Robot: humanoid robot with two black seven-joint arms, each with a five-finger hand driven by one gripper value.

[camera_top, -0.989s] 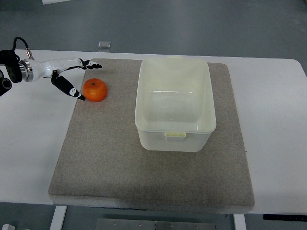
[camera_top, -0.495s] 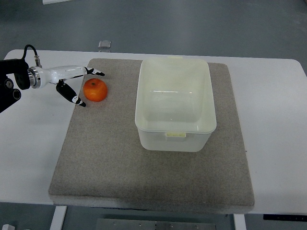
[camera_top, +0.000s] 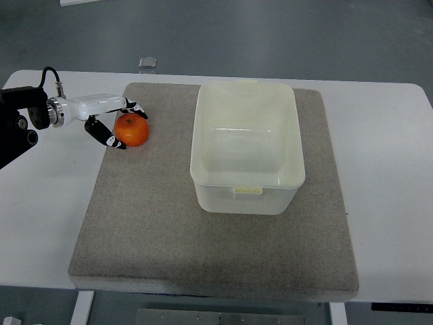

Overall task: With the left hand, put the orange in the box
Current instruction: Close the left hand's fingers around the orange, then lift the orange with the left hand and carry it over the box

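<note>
The orange (camera_top: 134, 132) sits on the grey mat (camera_top: 203, 237) near its far left corner. My left hand (camera_top: 128, 128) comes in from the left edge with its white, black-tipped fingers (camera_top: 137, 110) curled over the top of the fruit and the thumb against its lower left side. The hand is shut on the orange, which still rests on the mat. The translucent white box (camera_top: 247, 192) stands empty on the mat to the right of the orange, about a hand's width away. The right arm does not show.
The mat lies on a white table (camera_top: 385, 169). A small square grey object (camera_top: 147, 63) sits at the table's far edge, behind the orange. Grey floor lies beyond the table.
The left hand has moved right to the orange, and its spread fingers have curled in around it. The orange has shifted slightly left and the box has not shifted.
</note>
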